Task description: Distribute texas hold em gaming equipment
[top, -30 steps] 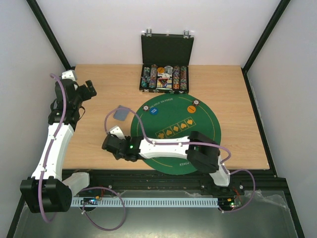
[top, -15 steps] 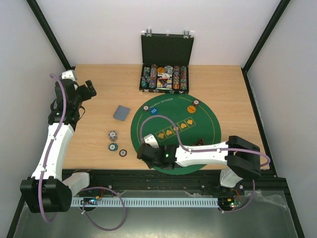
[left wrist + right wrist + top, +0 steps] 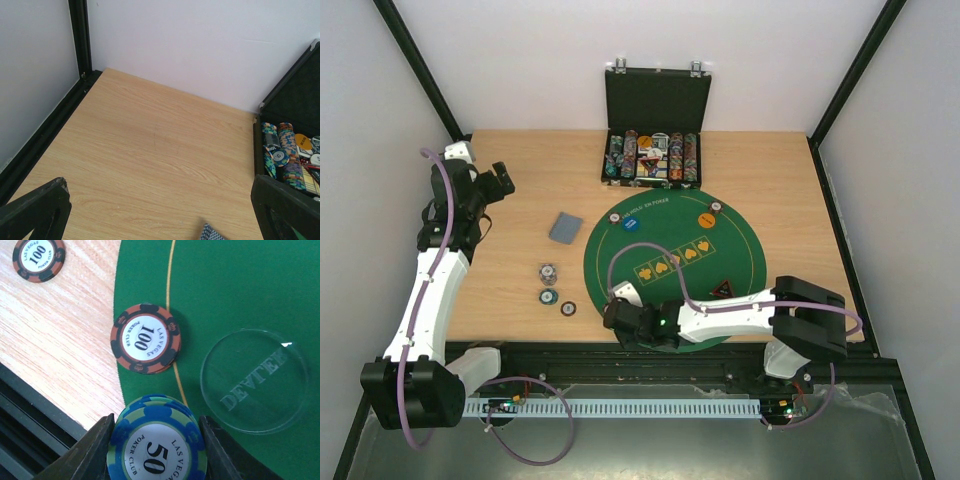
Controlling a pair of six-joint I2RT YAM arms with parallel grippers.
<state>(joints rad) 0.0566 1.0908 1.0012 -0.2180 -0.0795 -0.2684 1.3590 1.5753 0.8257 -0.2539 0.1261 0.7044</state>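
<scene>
Right end effector (image 3: 156, 440) is clamped on a stack of blue-and-green 50 chips (image 3: 157, 452), one finger on each side of it, at the near left rim of the mat (image 3: 720, 250). Left end effector (image 3: 502, 179) hangs over the far left part of the bench (image 3: 770, 170), fingers wide apart with nothing between them.

Light wood covers the bench, and one round green felt mat lies at its middle, toward the near edge. White walls (image 3: 520, 60) close in the back and sides, with two black posts (image 3: 420, 70) slanting up from the far corners. One black case (image 3: 655, 95) stands open at the far edge, its rows of chips facing forward.

On the mat lie one blue button (image 3: 631, 224), one orange button (image 3: 704, 219) and one black-and-red marker (image 3: 722, 290). One grey-blue card (image 3: 564, 228) lies on bare wood just left of the mat; I cannot tell whether more lie under it. Two stacks of chips (image 3: 550, 296) and one single chip lie nearer, also on bare wood.

From the right wrist, brown 100 chips (image 3: 145, 338) show, a small stack across the mat's edge and one on wood. One clear disc (image 3: 255, 380) lies on the felt beside the 50 chips.
</scene>
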